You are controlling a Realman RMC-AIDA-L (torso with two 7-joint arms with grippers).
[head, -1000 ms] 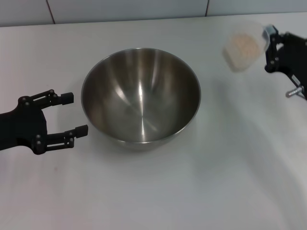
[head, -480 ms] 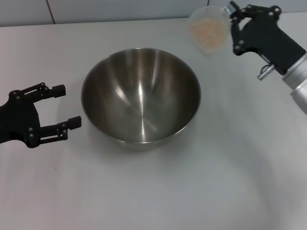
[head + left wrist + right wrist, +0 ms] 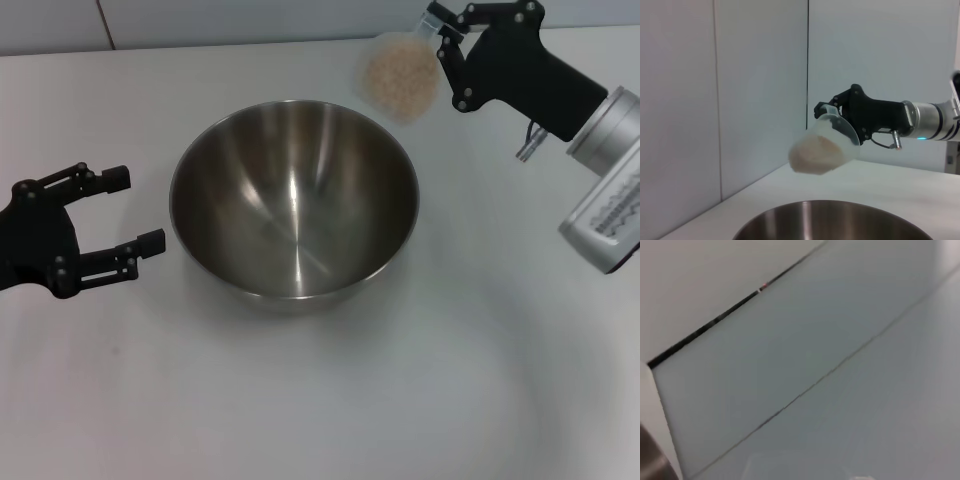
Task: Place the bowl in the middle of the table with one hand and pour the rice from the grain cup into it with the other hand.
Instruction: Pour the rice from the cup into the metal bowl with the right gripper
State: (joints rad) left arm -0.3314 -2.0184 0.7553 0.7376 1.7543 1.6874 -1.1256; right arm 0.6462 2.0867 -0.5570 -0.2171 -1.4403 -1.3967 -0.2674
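Stainless-steel round mixing bowl sits mid-table on the plain white tabletop; right gripper clasps the tilted translucent plastic grain cup of off-white rice above the far rim. Risk: grains falling outside the rim if tipping begins before the mouth clears it. Left gripper spread wide, released, just beside the bowl; room all round.
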